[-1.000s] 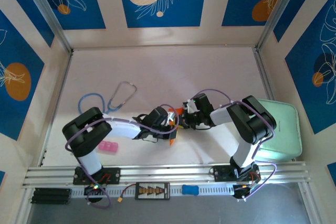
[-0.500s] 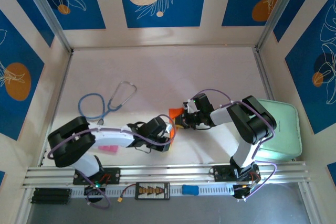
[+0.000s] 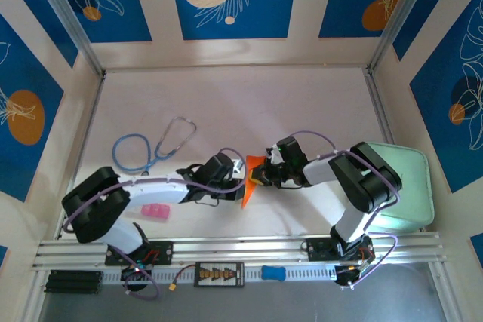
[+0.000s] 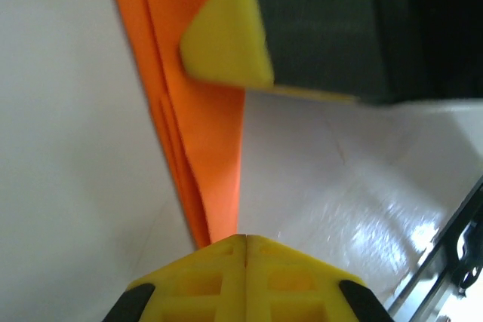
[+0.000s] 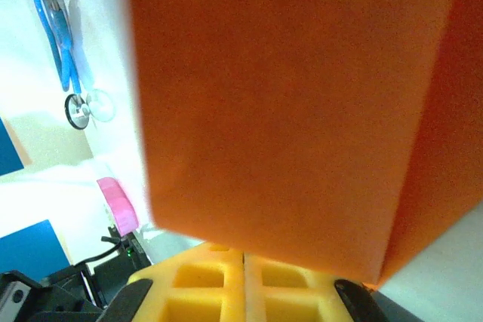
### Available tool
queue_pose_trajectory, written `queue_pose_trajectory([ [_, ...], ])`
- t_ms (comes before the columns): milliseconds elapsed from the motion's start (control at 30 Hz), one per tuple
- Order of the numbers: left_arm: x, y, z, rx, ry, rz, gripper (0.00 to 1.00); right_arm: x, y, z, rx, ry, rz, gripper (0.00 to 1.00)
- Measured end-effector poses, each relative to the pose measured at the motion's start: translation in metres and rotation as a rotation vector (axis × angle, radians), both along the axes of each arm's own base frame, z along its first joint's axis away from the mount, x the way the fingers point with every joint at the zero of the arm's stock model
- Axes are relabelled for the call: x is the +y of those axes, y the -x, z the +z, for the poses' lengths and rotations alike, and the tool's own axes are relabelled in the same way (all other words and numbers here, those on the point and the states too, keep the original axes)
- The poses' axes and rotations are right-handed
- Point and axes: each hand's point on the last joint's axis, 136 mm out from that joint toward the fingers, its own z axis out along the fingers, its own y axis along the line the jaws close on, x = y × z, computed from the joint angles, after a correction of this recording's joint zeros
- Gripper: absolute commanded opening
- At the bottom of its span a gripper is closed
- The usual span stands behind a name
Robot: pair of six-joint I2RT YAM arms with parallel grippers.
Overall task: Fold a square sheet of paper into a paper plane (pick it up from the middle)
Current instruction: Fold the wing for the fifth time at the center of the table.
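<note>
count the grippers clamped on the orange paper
1: the right gripper shut on the orange paper from its right; the left gripper is shut empty beside it.

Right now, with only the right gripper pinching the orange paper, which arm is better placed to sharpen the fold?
Probably the left. The left gripper is shut empty near the paper's narrow folded end, with the layered edge running straight ahead. The right gripper clamps the broad panel, so it suits anchoring.
</note>
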Motion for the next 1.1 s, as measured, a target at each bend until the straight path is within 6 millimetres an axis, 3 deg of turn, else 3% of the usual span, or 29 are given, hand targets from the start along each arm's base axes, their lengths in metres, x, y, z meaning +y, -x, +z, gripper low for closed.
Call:
queue_pose_trajectory([
  [133, -0.015, -0.014, 0.004, -0.01, 0.025, 0.003, 0.0, 0.0, 0.0, 0.0, 0.009, 0.0, -0.019, 0.02],
  [267, -0.024, -0.017, -0.005, 0.011, 0.022, -0.01, 0.0, 0.0, -0.001, 0.0, 0.015, 0.0, -0.028, 0.02],
  [500, -0.021, -0.015, -0.031, 0.052, -0.038, -0.005, 0.0, 0.0, -0.001, 0.0, 0.014, -0.001, -0.03, 0.02],
  [833, -0.02, -0.015, -0.035, 0.036, -0.014, -0.001, 0.0, -0.011, -0.003, 0.003, 0.032, 0.038, -0.03, 0.08],
  [1100, -0.018, -0.013, -0.035, 0.024, 0.0, -0.003, 0.0, -0.028, -0.034, 0.05, -0.137, 0.042, -0.027, 0.04],
])
